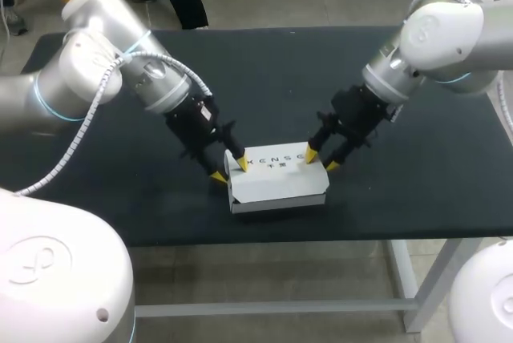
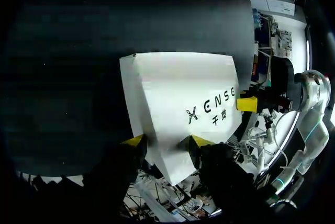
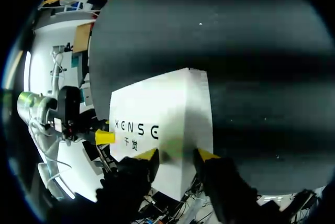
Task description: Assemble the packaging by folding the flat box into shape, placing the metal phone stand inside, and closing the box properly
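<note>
A white box [image 1: 280, 179], folded into shape with its top face down flat, lies on the black bench [image 1: 417, 159] near the front edge, about midway between the two arms. The left tool [image 1: 230, 168] stands at the box's rear left corner with its fingers moderately apart, one yellow tip on the top face and the other just beside the left side wall. In the left wrist view that corner of the box [image 2: 183, 93] runs between the left tool's [image 2: 167, 140] tips. The right tool [image 1: 321, 159] stands at the rear right corner, its fingers likewise moderately apart, one tip on the top face and the other just off the right side. In the right wrist view the edge of the box [image 3: 167, 109] lies between the right tool's [image 3: 178, 155] tips.
</note>
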`<state>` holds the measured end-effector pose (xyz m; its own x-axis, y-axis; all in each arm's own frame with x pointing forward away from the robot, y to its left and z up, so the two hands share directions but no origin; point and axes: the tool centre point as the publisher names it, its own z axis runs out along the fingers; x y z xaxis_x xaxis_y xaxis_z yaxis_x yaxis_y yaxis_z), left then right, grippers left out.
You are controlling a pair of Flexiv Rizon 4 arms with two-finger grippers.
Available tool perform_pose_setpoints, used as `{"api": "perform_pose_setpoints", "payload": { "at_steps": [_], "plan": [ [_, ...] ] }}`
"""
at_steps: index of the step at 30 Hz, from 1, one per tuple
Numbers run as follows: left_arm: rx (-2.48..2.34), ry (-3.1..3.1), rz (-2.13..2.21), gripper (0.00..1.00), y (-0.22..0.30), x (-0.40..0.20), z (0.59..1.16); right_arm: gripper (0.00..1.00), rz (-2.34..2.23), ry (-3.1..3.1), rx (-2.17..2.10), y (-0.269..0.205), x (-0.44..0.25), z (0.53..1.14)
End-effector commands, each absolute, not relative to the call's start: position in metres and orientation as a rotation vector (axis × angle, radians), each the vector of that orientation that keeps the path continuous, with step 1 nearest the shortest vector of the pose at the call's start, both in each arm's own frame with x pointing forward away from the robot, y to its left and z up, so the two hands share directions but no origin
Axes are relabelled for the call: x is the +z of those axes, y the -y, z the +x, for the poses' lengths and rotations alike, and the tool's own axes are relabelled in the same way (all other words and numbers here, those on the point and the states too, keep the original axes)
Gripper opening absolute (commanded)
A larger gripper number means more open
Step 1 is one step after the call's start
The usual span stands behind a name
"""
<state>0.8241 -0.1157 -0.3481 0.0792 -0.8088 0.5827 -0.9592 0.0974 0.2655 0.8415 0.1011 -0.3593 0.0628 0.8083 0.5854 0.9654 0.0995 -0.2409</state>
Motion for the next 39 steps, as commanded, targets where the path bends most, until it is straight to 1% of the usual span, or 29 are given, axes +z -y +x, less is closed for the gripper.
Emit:
{"api": "perform_pose_setpoints", "payload": {
  "at_steps": [1,7,17,30,39],
  "plan": [
    [0.289,1.759,1.748,0.53,0.1189,-0.3443,0.8267,0.49,-1.717,1.771,-0.3,-0.1044,-0.356,0.8462],
    [0.267,1.749,1.758,0.53,0.1183,-0.3432,0.8274,0.49,-1.708,1.763,-0.276,-0.1051,-0.3545,0.8478],
    [0.231,1.725,1.775,0.55,0.1169,-0.3425,0.8284,0.49,-1.699,1.747,-0.237,-0.1061,-0.3541,0.8503],
    [0.181,1.69,1.778,0.51,0.1165,-0.3403,0.8331,0.48,-1.689,1.726,-0.187,-0.1075,-0.3501,0.8528],
    [0.127,1.672,1.766,0.51,0.116,-0.3385,0.8362,0.49,-1.684,1.705,-0.145,-0.1091,-0.3473,0.8545]
  ]
}}
